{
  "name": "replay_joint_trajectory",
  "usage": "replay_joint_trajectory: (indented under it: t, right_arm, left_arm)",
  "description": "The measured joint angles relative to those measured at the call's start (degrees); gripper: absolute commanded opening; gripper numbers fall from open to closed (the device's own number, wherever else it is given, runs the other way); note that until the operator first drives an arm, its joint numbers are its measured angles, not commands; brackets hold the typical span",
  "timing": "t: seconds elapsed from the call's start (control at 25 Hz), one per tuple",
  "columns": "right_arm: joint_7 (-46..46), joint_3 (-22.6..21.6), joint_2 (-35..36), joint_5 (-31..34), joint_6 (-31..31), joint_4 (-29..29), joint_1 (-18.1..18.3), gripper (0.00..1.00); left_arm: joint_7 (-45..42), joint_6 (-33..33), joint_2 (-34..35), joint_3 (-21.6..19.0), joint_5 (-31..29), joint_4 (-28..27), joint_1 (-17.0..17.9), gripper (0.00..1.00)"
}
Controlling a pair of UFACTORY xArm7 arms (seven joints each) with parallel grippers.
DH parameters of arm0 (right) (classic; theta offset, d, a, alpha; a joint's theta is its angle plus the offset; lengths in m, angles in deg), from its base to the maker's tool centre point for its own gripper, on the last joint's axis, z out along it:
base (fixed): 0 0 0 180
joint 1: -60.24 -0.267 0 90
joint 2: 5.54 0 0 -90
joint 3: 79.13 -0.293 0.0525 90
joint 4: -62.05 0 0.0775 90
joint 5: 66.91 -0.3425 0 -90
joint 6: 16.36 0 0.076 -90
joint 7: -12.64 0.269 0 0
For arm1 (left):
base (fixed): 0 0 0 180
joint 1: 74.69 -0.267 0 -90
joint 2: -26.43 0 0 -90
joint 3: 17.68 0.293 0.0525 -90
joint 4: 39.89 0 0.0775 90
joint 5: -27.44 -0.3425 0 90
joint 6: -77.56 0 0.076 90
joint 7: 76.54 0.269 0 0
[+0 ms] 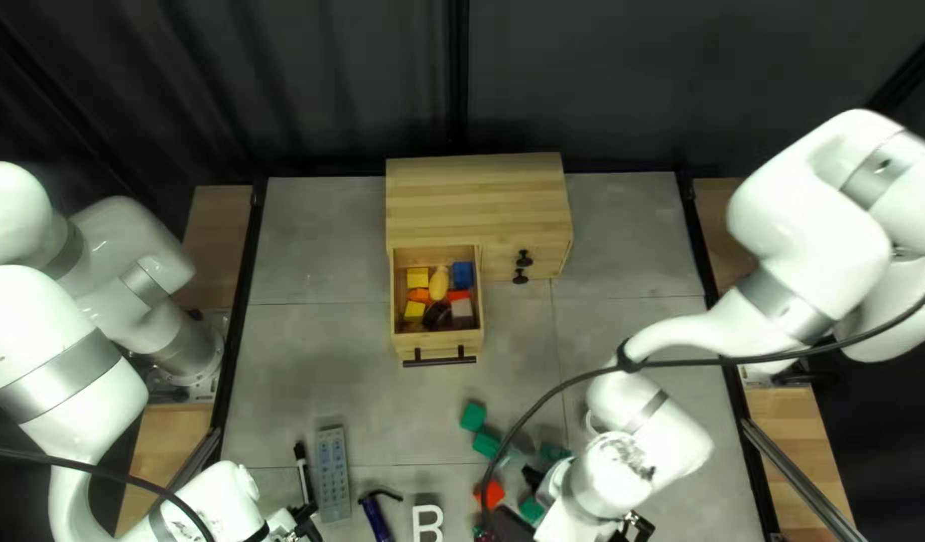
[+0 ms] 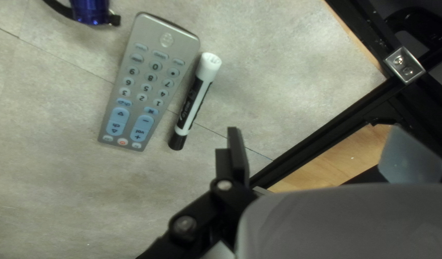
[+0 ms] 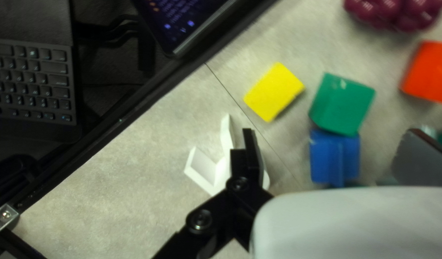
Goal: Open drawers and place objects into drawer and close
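Lighting: table [image 1: 332,351] bright, diffuse; curtain [image 1: 603,80] v. dim. Glare: R arm [image 1: 814,236], whites nr. blown out. Glints: purple obj. [image 3: 398,14]. Shadow: soft, beside yellow block [image 3: 273,91]. Focus: R wrist view sl. soft.

Both units: glossy white housings, rounded.
Left arm [image 1: 26,326], at the surface's left edge: broad grey bands [image 1: 56,376] around the joints; a thin black cable [image 1: 76,464] crosses its lower part.
Right arm [image 1: 809,231], at the surface's right edge: similar grey collars [image 1: 783,301], a narrowed neck, and a long black cable [image 1: 733,359] secured by a black tie [image 1: 626,355]. Dark markings [image 1: 625,454] on the round housing toward the near edge; not legible.
Wrist views: left links [image 2: 204,204] black, silvery round screws [image 2: 185,224]; right links [image 3: 218,206] black, round screw heads [image 3: 201,219]. Jaws: black, flat, straight-edged.
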Motion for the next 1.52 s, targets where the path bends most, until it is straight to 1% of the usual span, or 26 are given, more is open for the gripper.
replay_joint_trajectory:
  t: [0.32,0.68,1.08,1.52]
  right_arm:
    - [-2.35,0.48,1.41,-0.26,-1.07,0.4,1.79,1.0]
    - [-3.35,0.92,0.93,-0.69,-2.18,2.51,3.51,1.0]
    - [-1.93,2.04,1.78,0.35,-2.55,2.1,2.74,1.0]
    - [-2.38,2.91,2.09,1.43,-3.19,3.11,2.97,1.0]
  left_arm:
    - [0.0,0.0,0.0,0.0,0.0,0.0,0.0,1.0]
    - [0.0,0.0,0.0,0.0,0.0,0.0,0.0,1.0]
    - [0.0,0.0,0.0,0.0,0.0,0.0,0.0,1.0]
    - [0.0,0.0,0.0,0.0,0.0,0.0,0.0,1.0]
